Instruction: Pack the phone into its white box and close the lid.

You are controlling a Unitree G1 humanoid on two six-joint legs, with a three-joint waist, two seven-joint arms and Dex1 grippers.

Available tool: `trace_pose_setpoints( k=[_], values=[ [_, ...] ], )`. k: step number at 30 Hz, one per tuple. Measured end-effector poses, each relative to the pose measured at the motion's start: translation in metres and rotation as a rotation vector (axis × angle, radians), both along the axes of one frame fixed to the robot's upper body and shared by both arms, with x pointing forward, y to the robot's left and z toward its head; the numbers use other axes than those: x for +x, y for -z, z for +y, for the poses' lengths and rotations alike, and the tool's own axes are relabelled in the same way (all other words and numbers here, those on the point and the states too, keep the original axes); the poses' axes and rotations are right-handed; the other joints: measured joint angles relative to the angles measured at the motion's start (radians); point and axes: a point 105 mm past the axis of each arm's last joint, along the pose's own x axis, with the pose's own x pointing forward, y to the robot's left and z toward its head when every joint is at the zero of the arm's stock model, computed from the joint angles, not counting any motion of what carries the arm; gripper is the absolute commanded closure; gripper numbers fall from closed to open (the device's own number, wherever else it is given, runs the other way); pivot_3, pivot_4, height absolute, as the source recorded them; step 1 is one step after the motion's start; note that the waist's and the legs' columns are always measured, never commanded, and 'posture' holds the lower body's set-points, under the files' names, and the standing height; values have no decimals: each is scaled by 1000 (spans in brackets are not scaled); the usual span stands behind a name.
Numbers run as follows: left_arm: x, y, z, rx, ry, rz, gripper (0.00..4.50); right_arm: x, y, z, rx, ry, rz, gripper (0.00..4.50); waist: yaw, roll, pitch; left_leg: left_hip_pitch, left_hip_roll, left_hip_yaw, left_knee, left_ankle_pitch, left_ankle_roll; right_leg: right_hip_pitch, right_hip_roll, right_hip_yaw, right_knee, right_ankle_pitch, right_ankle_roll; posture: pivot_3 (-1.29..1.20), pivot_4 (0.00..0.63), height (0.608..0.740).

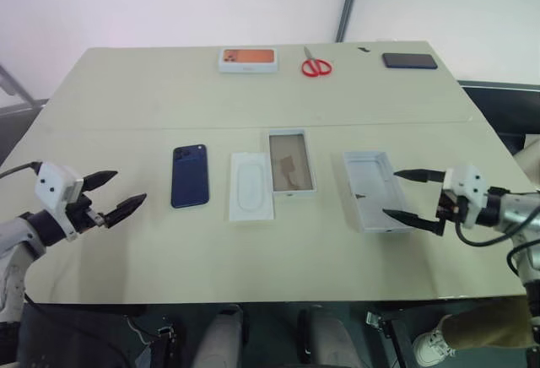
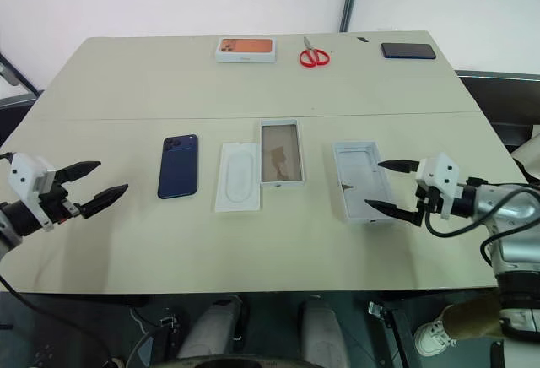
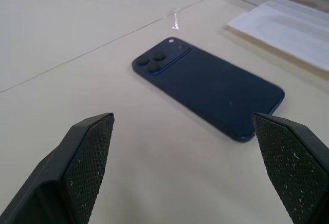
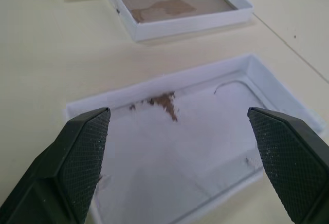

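Observation:
The navy-blue phone [image 1: 190,175] lies back up on the table, camera cluster at its far end; it also shows in the left wrist view [image 3: 208,88]. My left gripper [image 1: 111,195] hangs open to the left of the phone, apart from it. The white box [image 1: 290,162], tan inside, sits at the table's middle [image 4: 177,5]. The lid [image 1: 374,191] lies inside up to the right of it [image 4: 180,147]. My right gripper [image 1: 407,195] stands open at the lid's right edge, its fingers [image 4: 82,157] wide apart, holding nothing.
A flat white insert [image 1: 251,186] with an oval recess lies between phone and box. Along the far edge sit a white box picturing an orange phone [image 1: 248,59], red scissors [image 1: 316,65] and a black phone [image 1: 409,61]. The table's top is below both grippers.

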Motion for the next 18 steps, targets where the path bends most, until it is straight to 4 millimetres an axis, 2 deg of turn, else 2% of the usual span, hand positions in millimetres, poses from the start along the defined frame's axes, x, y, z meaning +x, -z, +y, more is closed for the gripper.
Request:
trace_pose_setpoints(
  k=[3,7,10,14,18],
  values=[
    [3,8,-13,14,7,82,0,7,-10,17,4,-36,-26,30,0,0,0,0,0,0,0,0,0,0,0,0,0,0,0,0,150,740],
    [12,16,-58,-69,61,116,0,17,-20,52,33,-119,-83,30,1,0,0,0,0,-2,1,0,0,0,1,0,0,0,1,0,150,740],
    [20,19,-80,-189,67,185,0,22,-20,73,61,-159,-91,30,2,-1,0,-1,-1,-3,1,0,0,0,1,0,1,0,1,0,150,740],
    [21,19,-95,-289,83,268,0,24,-18,78,49,-171,-90,30,1,-1,0,-1,-1,-3,1,0,0,0,1,-1,1,0,1,0,150,740],
    [26,29,-90,-311,18,364,0,24,-16,79,45,-173,-87,30,-3,-1,0,0,-1,-2,1,0,0,0,2,0,2,0,1,0,150,740]
  ],
)
